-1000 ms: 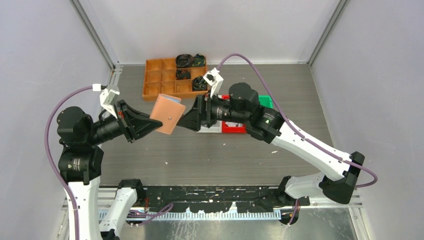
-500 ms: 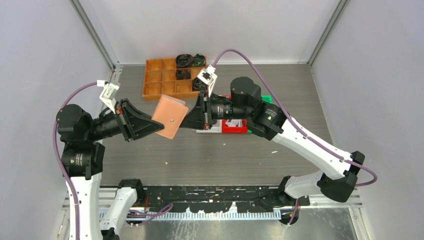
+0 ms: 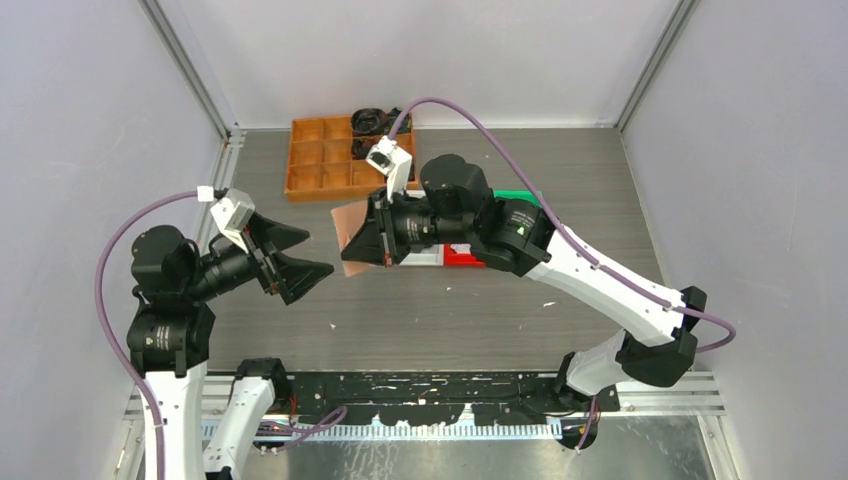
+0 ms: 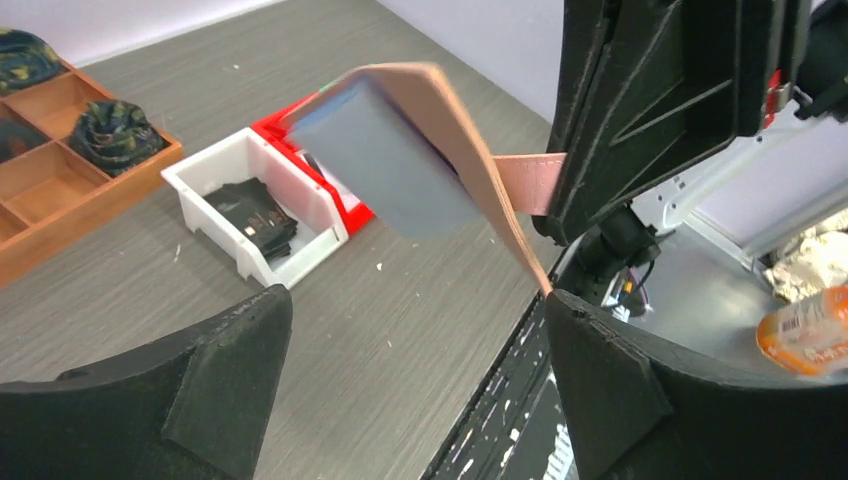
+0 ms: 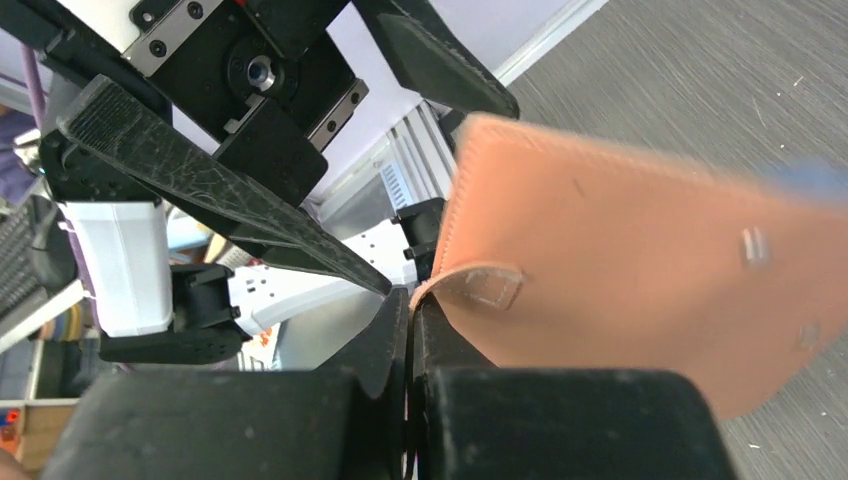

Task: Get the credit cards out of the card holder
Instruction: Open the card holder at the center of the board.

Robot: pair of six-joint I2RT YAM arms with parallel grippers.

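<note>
Both black fingers (image 5: pixel 380 340) of the right gripper (image 5: pixel 410 310) are clenched on the small strap tab (image 5: pixel 480 285) of the salmon-pink leather-like folding card holder (image 5: pixel 620 290), and nothing else of it is gripped. By that tab the card holder is held in the air above the grey wood-grain table (image 3: pixel 450 300), between the two arms and just left of the bins. It is seen tilted in the left wrist view, its pink flap spread slightly away from a blue-grey inner pocket panel (image 4: pixel 390 160).

Opposite, the left gripper (image 4: pixel 415 310) is spread wide, with nothing between its fingers. It is set to the left of the card holder and apart from it.

Beyond the card holder, a white plastic bin (image 4: pixel 200 180) is placed on the table, touching a red bin (image 4: pixel 345 205) on its right. Inside the white bin lie what appear to be dark flat cards (image 4: pixel 255 215), though the view is too small for certainty. Farther off, at the far left of the table, an orange wooden compartment tray (image 3: pixel 320 165) is set, with black coiled bundles (image 3: pixel 368 122) in some of its compartments.
</note>
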